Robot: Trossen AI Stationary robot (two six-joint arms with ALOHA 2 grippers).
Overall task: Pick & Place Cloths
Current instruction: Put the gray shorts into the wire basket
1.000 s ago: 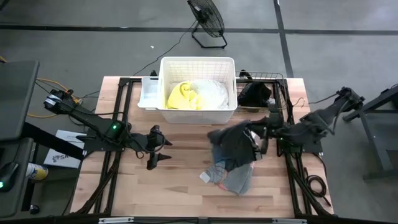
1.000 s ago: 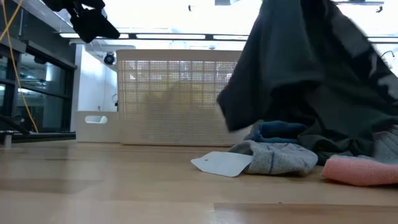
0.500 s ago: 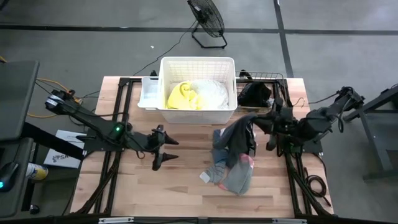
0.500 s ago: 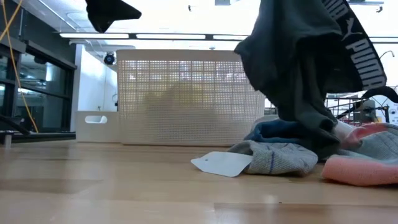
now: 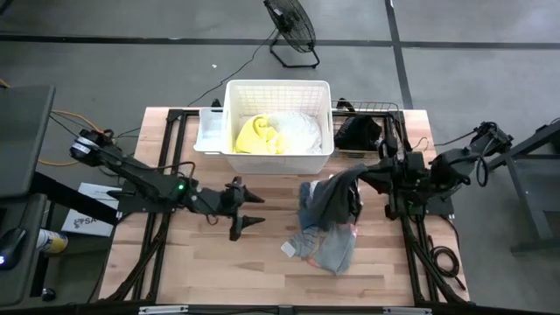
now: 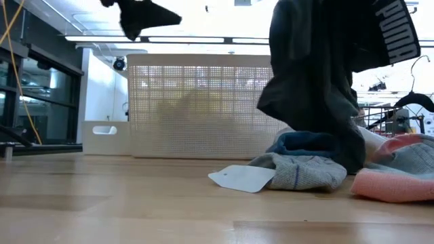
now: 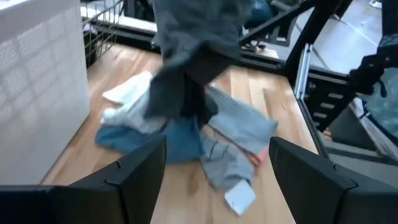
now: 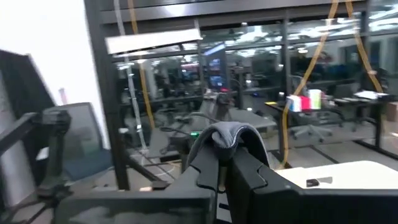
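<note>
My right gripper (image 5: 366,175) is raised over the table's right half and shut on a dark grey cloth (image 5: 331,199), which hangs down in the low view (image 6: 319,81). Below it lies a pile of cloths (image 5: 322,247): blue (image 7: 174,142), light grey (image 7: 233,144), white (image 7: 127,93) and pink (image 6: 390,186), with a white tag (image 6: 244,178). My left gripper (image 5: 247,206) hovers open left of the pile, pointing at it, with nothing between its fingers (image 7: 134,180). A yellow cloth (image 5: 256,136) and a white one (image 5: 302,131) lie in the white basket (image 5: 278,87). My right gripper pinches a fold of the dark grey cloth (image 8: 227,134) between its two fingers; the fold bulges over the fingertips. The fingers point about level, toward the table's left. The cloth hangs slack below them, and its lower end (image 6: 352,159) reaches down to the pile.
The white slatted basket stands at the table's far edge, in the middle. A wire basket (image 5: 385,109) holding a black cloth (image 5: 357,133) sits at the far right. Bare wooden table top (image 5: 201,262) lies at the near left. A floor fan (image 5: 291,31) stands beyond the table.
My right gripper has risen and tipped its fingers up, still shut, drawing the dark grey cloth up off the pile into a narrower hanging bundle. My left gripper has moved toward the table's right, nearer the pile, staying open.
</note>
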